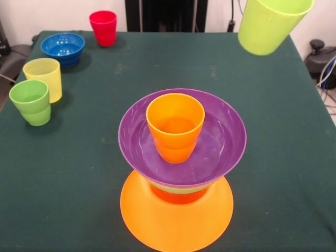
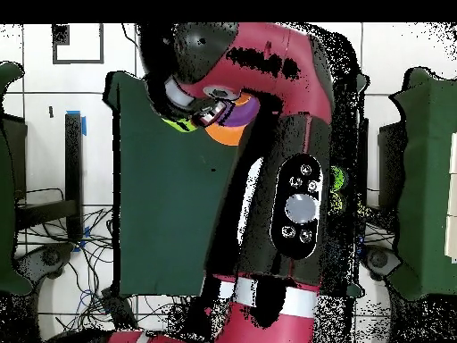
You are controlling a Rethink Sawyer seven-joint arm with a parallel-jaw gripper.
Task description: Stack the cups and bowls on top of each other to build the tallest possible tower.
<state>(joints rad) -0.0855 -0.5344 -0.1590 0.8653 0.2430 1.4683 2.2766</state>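
Note:
The tower stands near the table's front: a wide orange bowl [image 1: 176, 223] upside down as the base, a red-orange bowl [image 1: 177, 196], a green bowl's rim [image 1: 181, 187], a purple bowl [image 1: 223, 144] and an orange cup [image 1: 175, 131] upright in it. A lime green cup [image 1: 270, 23] hangs tilted in the air at the top right, off to the side of the tower. What holds it is cut off above. In the overhead view the arm's end covers the gripper [image 2: 189, 114], with slivers of the lime cup [image 2: 178, 123] and the purple bowl [image 2: 243, 112] beside it.
On the green table [image 1: 273, 157] at the far left stand a red cup [image 1: 103, 27], a blue bowl [image 1: 63, 47], a pale yellow cup [image 1: 43, 77] and a green cup [image 1: 31, 101]. Cables [image 1: 326, 73] lie beyond the right edge.

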